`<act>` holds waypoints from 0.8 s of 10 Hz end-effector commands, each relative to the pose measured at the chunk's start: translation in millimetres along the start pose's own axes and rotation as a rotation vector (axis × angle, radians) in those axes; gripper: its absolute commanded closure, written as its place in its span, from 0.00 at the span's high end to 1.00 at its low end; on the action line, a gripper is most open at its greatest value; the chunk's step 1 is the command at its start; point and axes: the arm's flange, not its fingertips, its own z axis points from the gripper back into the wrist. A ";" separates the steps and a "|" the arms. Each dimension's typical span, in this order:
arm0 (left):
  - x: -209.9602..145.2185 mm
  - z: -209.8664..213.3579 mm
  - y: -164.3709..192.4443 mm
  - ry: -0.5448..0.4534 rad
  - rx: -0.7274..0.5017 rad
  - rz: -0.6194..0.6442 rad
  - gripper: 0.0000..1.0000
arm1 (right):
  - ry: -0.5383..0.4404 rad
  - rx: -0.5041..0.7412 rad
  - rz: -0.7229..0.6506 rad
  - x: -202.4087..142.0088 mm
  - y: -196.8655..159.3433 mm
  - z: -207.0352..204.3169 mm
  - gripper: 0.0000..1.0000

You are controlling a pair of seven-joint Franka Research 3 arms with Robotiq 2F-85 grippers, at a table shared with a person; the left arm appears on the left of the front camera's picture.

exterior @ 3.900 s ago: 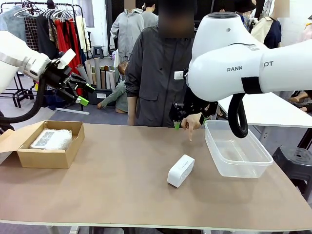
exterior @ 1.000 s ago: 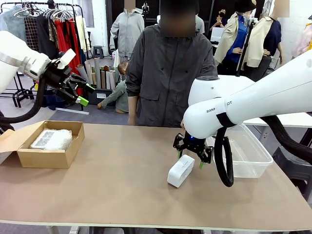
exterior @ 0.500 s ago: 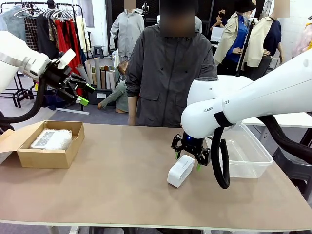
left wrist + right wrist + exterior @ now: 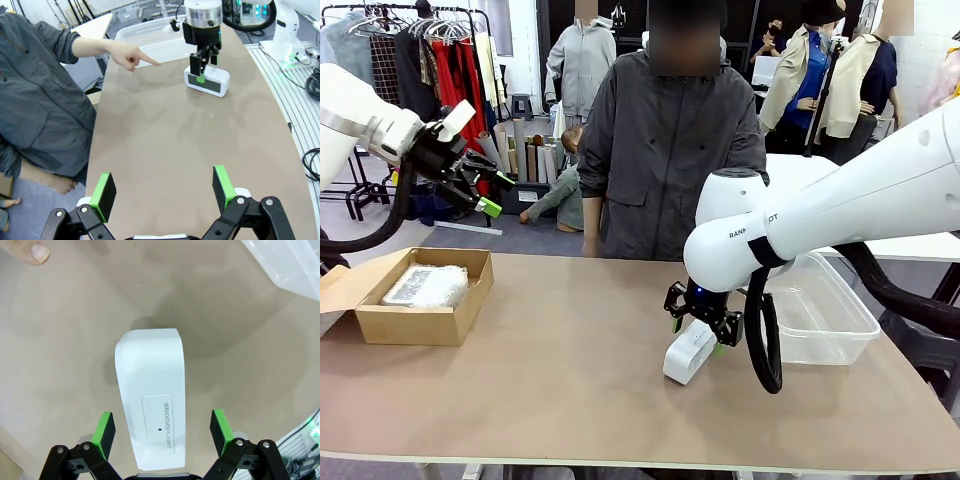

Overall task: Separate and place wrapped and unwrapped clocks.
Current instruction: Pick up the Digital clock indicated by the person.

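Right now your right gripper (image 4: 161, 432) stands spread wide, fingers either side of the bare white clock (image 4: 690, 351) without clamping it. That clock lies just beside the clear tub (image 4: 840, 330). Your left gripper (image 4: 165, 192) hangs released.

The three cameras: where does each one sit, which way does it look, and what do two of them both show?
Front view: fixed on the robot's side, facing the person across the table; both arms show.
Left wrist view: raised on the left arm, looking along the table past the open left claw.
Right wrist view: looking down between the open right claw.
Shared: the unwrapped clock, the right claw around it, untouched.
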 end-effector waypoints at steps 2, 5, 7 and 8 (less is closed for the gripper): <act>0.9 0.2 -4.6 0.000 0.011 -0.004 1.00 | -0.004 0.009 -0.022 3.3 5.8 -10.4 1.00; 0.9 0.2 -4.6 0.000 0.011 -0.004 1.00 | -0.026 0.043 0.050 7.2 3.3 -14.2 0.72; 0.9 0.2 -4.6 0.000 0.011 -0.004 1.00 | -0.026 0.040 0.045 8.7 3.5 -14.4 0.32; 0.9 0.2 -4.6 0.000 0.011 -0.004 1.00 | -0.028 0.043 0.042 9.7 4.4 -14.7 0.12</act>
